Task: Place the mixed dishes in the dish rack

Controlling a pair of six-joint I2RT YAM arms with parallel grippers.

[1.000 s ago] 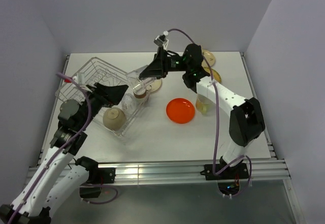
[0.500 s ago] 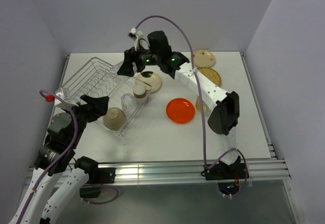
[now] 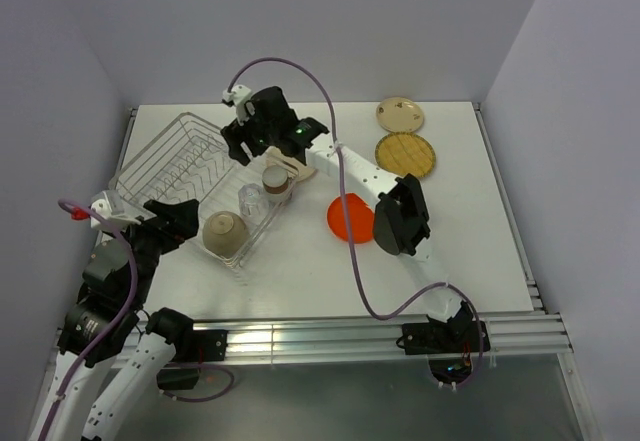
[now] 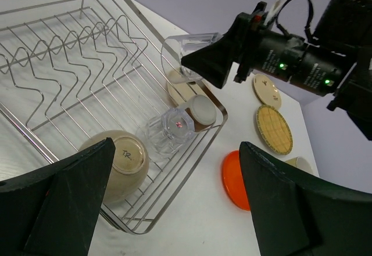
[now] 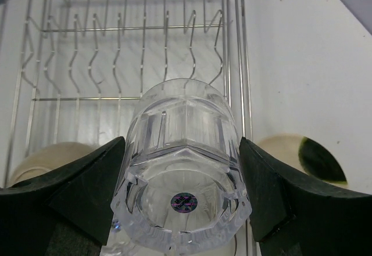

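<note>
**While 1 glass (image 5: 181,122) hangs over the rack (image 3: 168,153)**

Right gripper (image 5: 182,169) pinches the glass between its 2 fingers, above the rack's right side. Left gripper (image 3: 171,219) is spread and empty at the rack's near corner. Inside the rack lie a bowl (image 3: 224,231), a 2nd glass (image 3: 250,199) and a cup (image 3: 276,180). Right of the rack sits an orange plate (image 3: 348,216).

Top: high up, looking down on the whole tabletop (image 3: 300,261). Left wrist: looking down across the rack (image 4: 70,87) from its near end. Right wrist: very close above the same rack, facing down.
</note>
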